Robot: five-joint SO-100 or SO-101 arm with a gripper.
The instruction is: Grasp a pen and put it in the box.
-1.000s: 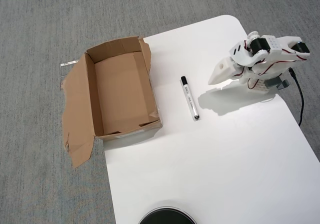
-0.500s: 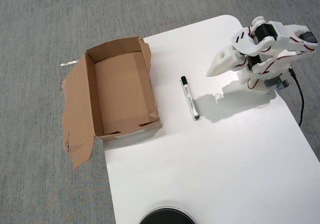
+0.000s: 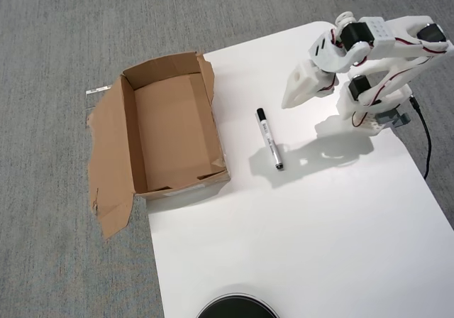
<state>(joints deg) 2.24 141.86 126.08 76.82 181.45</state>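
The pen [image 3: 269,139] lies flat on the white table, with a white barrel and a black cap at its upper end. The brown cardboard box [image 3: 142,137] stands to its left, open and empty, with one wide flap [image 3: 108,155] spread flat on its left side. My gripper [image 3: 289,101] is white and hangs above the table a little up and right of the pen, apart from it. Its fingers look close together with nothing between them, but I cannot tell their state for sure.
The white table [image 3: 298,233] ends just under the box; grey carpet [image 3: 57,48] lies beyond. My arm's base [image 3: 379,108] stands at the table's right edge with a black cable [image 3: 425,144]. A dark round object [image 3: 236,308] shows at the bottom edge.
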